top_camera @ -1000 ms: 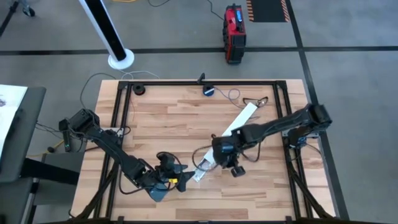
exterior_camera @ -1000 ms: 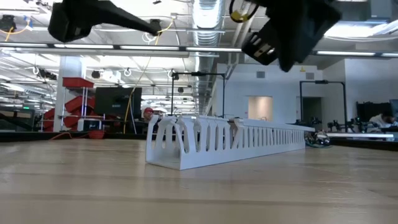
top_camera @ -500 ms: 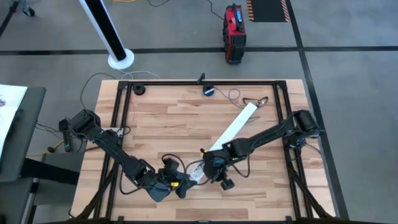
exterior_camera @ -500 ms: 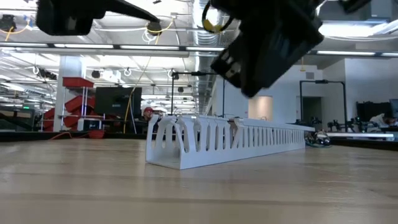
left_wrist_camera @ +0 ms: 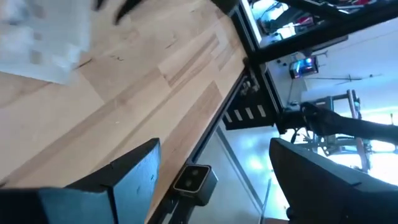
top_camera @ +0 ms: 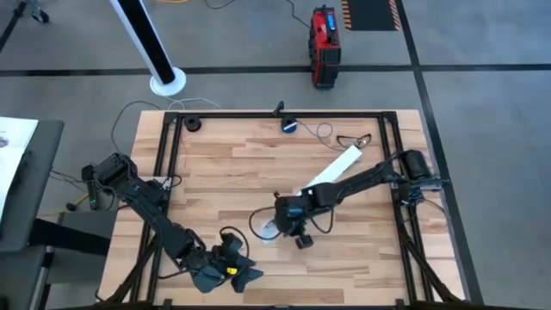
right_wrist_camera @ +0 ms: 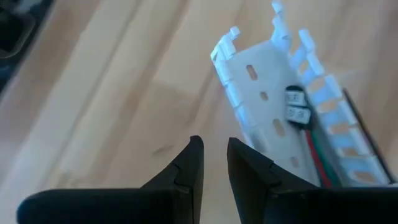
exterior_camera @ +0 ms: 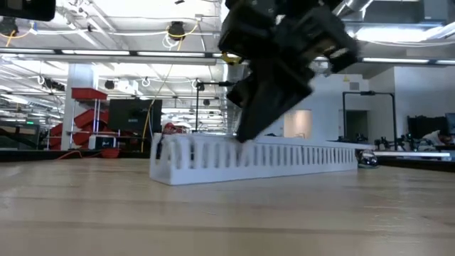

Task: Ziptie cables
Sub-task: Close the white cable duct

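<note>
Several thin cables [right_wrist_camera: 318, 155], red, green and dark, lie inside a white slotted duct [right_wrist_camera: 273, 106], with two small dark connectors at their end near the duct's open mouth. We see this only in the right wrist view; in the high view the duct [top_camera: 331, 172] runs diagonally across the wooden table [top_camera: 224, 172] and its near end sits under the right arm.

We place the right gripper [right_wrist_camera: 213, 163] just short of the duct's open end, with the cables ahead of and slightly to one side of the fingertips. Its fingers [right_wrist_camera: 189, 168] stand nearly together, a narrow gap between them, and they hold nothing. In the low view the gripper [exterior_camera: 245, 131] hangs over the duct's top edge.

The left gripper [top_camera: 237, 274] waits near the table's front edge, well apart from the duct. Its fingers [left_wrist_camera: 134, 168] stand wide apart and empty.

We judge the step in hand to be reaching the cable ends. To do it well, we advise:

1. Part the right fingers before descending, since the present gap looks too narrow to admit the bunch.
2. Centre the fingertips over the cables, not over the duct's slotted wall.
3. Descend slowly; the thin wall tabs may catch a fingertip.
4. Gather all the wires together so none strays from the bunch.
</note>
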`<action>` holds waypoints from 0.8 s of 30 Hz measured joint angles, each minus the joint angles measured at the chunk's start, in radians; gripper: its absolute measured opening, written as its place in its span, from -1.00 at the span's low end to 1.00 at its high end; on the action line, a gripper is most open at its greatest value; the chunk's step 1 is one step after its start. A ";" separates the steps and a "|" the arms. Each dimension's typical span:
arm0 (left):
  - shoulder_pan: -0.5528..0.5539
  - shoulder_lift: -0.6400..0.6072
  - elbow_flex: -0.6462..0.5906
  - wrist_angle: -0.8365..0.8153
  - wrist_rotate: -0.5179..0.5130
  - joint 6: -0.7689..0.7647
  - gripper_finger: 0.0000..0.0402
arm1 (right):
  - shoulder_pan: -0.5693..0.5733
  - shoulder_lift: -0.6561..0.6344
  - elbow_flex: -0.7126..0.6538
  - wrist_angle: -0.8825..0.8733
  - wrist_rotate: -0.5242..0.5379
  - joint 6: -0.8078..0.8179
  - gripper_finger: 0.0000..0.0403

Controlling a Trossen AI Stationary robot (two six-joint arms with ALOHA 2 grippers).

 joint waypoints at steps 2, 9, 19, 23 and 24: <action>-0.002 0.000 0.000 -0.004 -0.004 0.017 0.47 | -0.020 0.001 0.000 0.026 0.033 0.005 -0.68; 0.027 0.000 0.000 -0.091 -0.013 0.090 0.47 | -0.104 -0.001 0.014 0.173 0.061 0.158 -0.68; 0.110 0.000 0.000 -0.260 -0.088 0.061 0.47 | -0.146 -0.118 0.258 0.061 0.065 0.040 -0.68; 0.137 0.000 0.000 -0.328 0.017 0.013 0.47 | -0.232 -0.163 0.317 -0.295 0.047 -0.081 -0.68; 0.139 0.000 0.000 -0.331 0.029 0.008 0.47 | -0.244 -0.176 0.317 -0.384 0.045 -0.110 -0.68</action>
